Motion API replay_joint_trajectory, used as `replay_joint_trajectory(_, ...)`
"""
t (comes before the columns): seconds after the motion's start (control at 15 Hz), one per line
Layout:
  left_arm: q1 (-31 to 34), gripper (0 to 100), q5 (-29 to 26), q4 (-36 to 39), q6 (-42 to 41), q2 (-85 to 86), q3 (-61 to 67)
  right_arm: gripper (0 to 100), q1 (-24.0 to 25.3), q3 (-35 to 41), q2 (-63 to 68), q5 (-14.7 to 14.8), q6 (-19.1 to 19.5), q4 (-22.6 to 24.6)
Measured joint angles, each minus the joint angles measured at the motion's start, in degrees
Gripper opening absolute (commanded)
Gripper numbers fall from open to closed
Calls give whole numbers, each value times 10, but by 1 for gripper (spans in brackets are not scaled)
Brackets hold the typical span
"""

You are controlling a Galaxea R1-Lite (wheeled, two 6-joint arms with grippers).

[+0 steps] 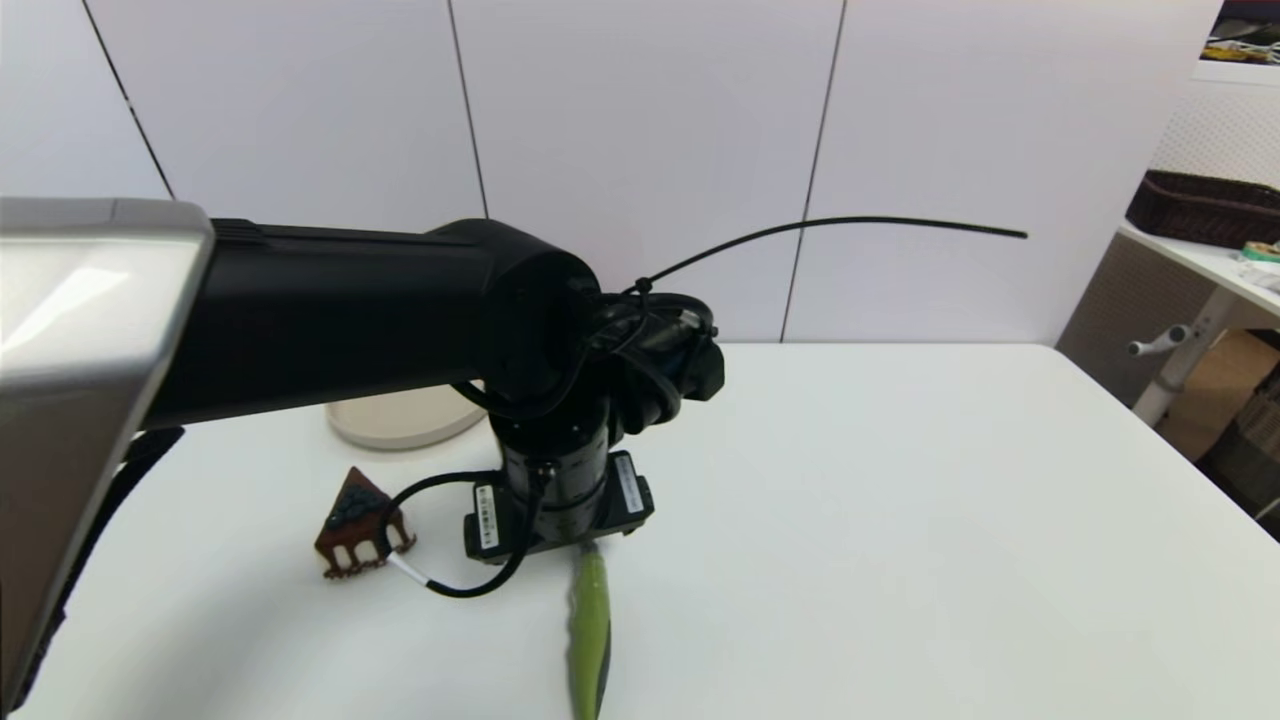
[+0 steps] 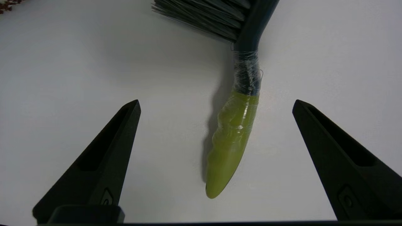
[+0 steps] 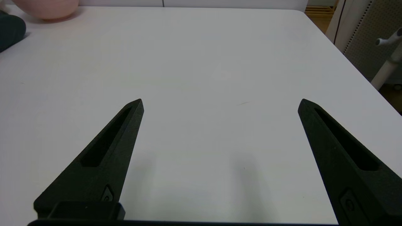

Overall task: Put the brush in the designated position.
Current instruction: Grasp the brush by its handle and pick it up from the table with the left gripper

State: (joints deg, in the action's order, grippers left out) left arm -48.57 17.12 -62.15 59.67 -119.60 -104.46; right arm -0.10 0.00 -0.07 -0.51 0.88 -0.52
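You've got a matte black left arm (image 1: 400,310) w/ silver-grey shoulder housing, black cable loop, white barcode labels on wrist; tapered black fingers (image 2: 103,163).

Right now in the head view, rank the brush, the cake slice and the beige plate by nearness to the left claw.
1. Brush: directly under the open left claw.
2. Cake slice: on its left.
3. Beige plate: farther back, partly behind the arm.

White labels on the left arm's wrist (image 1: 556,510), print too small to read
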Motion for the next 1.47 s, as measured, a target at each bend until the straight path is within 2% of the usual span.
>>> replay_joint_trajectory(0.2,0,100,-1,21,-5,-30,-24,100,0,0,0,0,0,0)
replay_joint_trajectory(0.8,14,100,-2,23,-13,-71,-38,100,0,0,0,0,0,0)
replay_joint_trajectory(0.87,18,0,-2,23,-14,-72,-38,100,0,0,0,0,0,0)
replay_joint_trajectory(1.47,23,0,-15,24,-13,-88,-36,100,0,0,0,0,0,0)
